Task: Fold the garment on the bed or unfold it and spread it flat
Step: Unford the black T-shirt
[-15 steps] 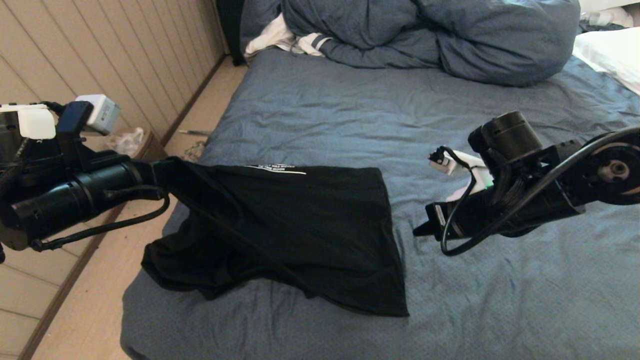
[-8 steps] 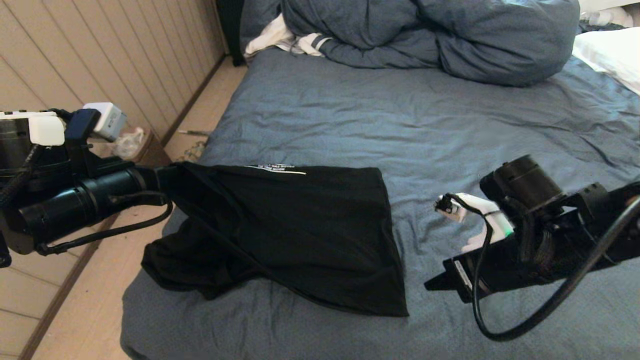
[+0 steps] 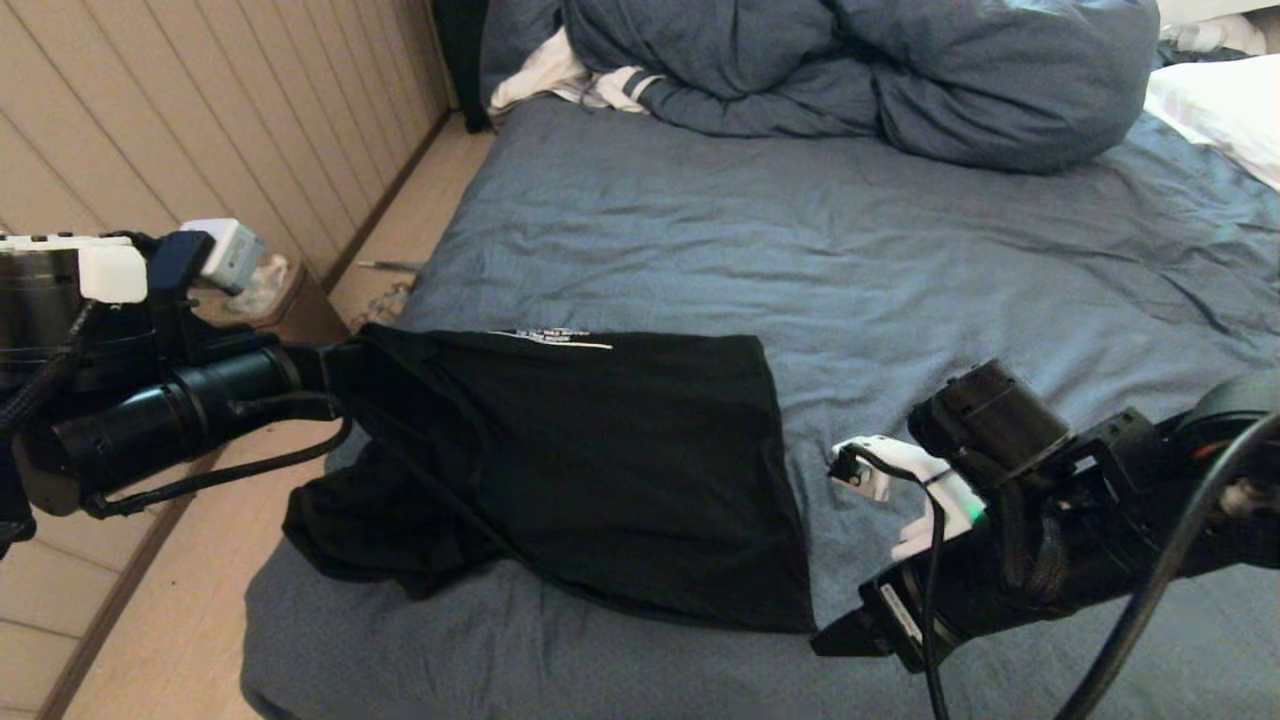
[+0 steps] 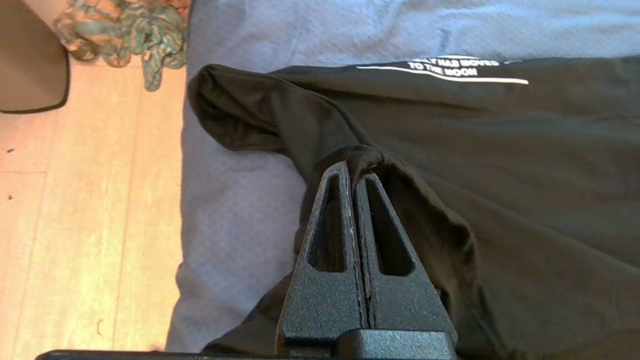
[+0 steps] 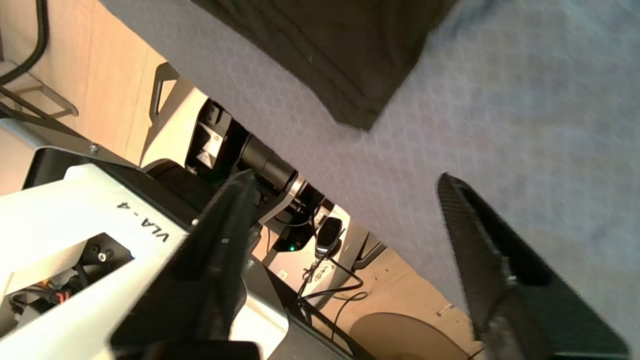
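Observation:
The garment (image 3: pixel 600 470), a black T-shirt with a thin line of white lettering (image 4: pixel 450 67) at its far edge, lies half-folded on the bed (image 3: pixel 900 260) near its front left corner. My left gripper (image 3: pixel 335 365) is shut on a bunched fold at the garment's left side (image 4: pixel 500 175), holding it slightly lifted over the bed's left edge; the fingertips (image 4: pixel 345 172) pinch the cloth. My right gripper (image 3: pixel 832 640) hangs open just right of the garment's near right corner (image 5: pixel 350 60), above the blue-grey sheet (image 5: pixel 500 125), with nothing between its fingers (image 5: pixel 460 200).
A bunched blue-grey duvet (image 3: pixel 850 70) and a white striped cloth (image 3: pixel 560 80) lie at the head of the bed, a white pillow (image 3: pixel 1220 110) at the far right. Wooden floor (image 3: pixel 180 620), a panelled wall and a small table (image 3: pixel 300 295) run along the left.
My right arm has come down toward the bed's front edge and leftward to the garment's near right corner, and its jaws have opened. The left gripper keeps its hold, shifted slightly lower.

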Motion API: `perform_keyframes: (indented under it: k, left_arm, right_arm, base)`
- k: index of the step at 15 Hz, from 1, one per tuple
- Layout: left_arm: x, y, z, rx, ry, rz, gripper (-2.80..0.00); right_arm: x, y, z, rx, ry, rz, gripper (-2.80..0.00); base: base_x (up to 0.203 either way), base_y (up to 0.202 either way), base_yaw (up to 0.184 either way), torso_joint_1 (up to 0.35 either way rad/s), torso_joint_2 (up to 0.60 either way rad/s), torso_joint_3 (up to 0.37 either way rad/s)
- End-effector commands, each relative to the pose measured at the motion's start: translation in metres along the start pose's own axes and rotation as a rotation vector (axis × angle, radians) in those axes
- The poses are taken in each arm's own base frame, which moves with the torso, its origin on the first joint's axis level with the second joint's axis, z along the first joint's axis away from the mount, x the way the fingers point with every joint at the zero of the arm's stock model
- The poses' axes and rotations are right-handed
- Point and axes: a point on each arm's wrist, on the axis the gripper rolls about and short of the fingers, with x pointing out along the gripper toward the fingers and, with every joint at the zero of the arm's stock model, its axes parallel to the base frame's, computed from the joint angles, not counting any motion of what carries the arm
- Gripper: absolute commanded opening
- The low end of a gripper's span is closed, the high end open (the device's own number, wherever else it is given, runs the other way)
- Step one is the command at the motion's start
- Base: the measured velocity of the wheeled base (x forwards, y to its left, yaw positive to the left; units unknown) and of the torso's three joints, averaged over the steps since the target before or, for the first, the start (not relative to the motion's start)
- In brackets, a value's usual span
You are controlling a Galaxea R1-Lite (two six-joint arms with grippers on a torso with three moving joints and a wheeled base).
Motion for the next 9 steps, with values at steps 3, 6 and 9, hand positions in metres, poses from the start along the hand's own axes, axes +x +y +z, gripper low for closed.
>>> perform_keyframes:
  k: [3,6,9]
  left_arm:
    - [0.002,0.000,-0.001,-0.001,0.003,0.000,-2.80]
    - [0.004,0.000,-0.003,-0.001,0.011,-0.001,-2.80]
    - [0.006,0.000,-0.001,0.001,0.010,-0.018,-2.80]
  right_arm:
    - [0.033,-0.003,0.011,0.008,0.080,0.002,0.00]
    - [0.048,-0.005,0.022,0.009,0.073,0.005,0.00]
    - [0.052,-0.003,0.032,0.007,0.047,0.008,0.00]
  base:
    - [0.000,0.000,0.000,0.000,0.00,0.000]
    - [0.000,0.000,0.000,0.000,0.00,0.000]
    - [0.000,0.000,0.000,0.000,0.00,0.000]
